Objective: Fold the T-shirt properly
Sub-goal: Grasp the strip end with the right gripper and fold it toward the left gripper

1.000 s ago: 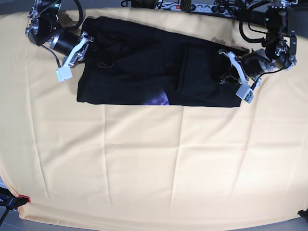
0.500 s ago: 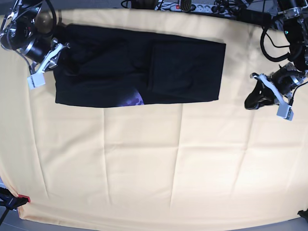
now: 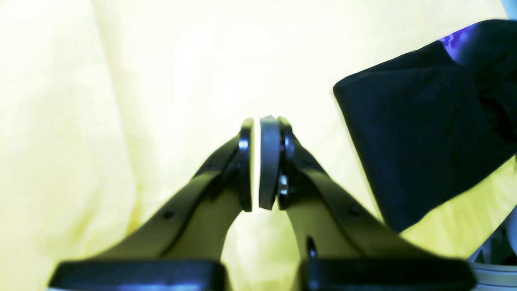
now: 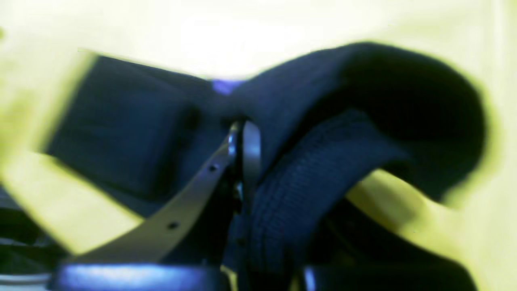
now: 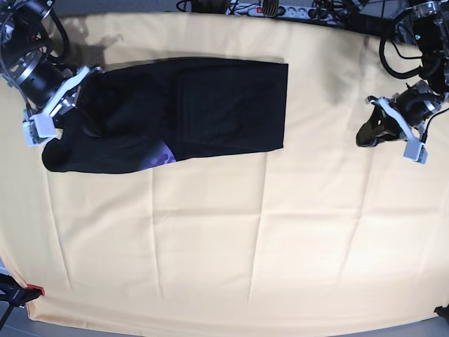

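The black T-shirt [image 5: 175,112], folded into a long band, lies near the far edge of the surface [image 5: 224,239], toward its far left corner as the base view shows it. The right end effector [image 5: 43,123] is clamped on the shirt's bunched end there. The left end effector [image 3: 260,161] hangs near the opposite edge, well apart from the shirt, its jaws nearly together and holding nothing.

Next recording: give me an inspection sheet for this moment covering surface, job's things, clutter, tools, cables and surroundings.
Surface: yellow tablecloth, creased, covering the table.
Job's things: black T-shirt folded into a long band, bunched at one end, a bit of purple print showing.
Clutter: nothing seen.
Tools: right tool shut on the T-shirt's bunched end; left tool shut, empty, apart from the shirt.
Cables: black cables by the left arm.
Surroundings: power strip beyond the far edge.
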You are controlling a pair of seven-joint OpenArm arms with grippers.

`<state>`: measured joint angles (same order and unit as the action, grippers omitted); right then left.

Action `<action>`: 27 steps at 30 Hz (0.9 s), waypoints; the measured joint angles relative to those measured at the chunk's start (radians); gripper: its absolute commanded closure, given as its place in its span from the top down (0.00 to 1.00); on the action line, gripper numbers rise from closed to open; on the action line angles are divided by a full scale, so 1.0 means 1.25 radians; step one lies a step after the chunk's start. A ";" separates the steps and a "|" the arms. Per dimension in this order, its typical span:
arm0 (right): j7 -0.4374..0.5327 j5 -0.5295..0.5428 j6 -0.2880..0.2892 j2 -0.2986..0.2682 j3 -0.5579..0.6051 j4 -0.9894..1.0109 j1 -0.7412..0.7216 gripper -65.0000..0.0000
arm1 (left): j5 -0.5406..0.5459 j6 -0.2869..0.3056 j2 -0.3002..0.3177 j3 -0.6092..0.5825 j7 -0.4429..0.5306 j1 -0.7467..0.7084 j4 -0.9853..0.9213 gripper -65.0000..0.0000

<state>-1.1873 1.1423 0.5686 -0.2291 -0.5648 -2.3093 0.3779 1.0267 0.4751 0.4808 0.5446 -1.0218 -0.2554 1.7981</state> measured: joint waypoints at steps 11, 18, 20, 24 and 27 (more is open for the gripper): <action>0.090 -0.207 0.034 0.161 0.331 -0.011 -0.003 0.00 | 0.011 0.000 0.000 0.000 0.000 -0.002 0.000 0.07; 0.109 -0.379 -0.024 0.208 0.480 -0.011 -0.003 0.00 | 0.011 0.000 0.000 0.000 0.000 -0.002 0.000 0.07; 0.123 -0.397 -0.036 0.212 0.504 -0.009 -0.001 0.00 | 0.011 0.000 0.000 0.000 0.000 -0.002 0.000 0.07; 0.186 -0.436 -0.033 0.210 0.551 0.030 -0.002 0.00 | 0.011 0.000 0.000 0.000 0.000 -0.002 0.000 0.07; 0.225 -0.456 -0.035 0.211 0.590 0.086 -0.014 0.00 | 0.010 0.000 0.000 0.000 0.000 -0.002 0.000 0.07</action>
<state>-0.9058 0.5724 0.5247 0.0341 0.1722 -2.2013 0.3603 1.0397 0.4747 0.4812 0.5446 -1.0218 -0.2577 1.7977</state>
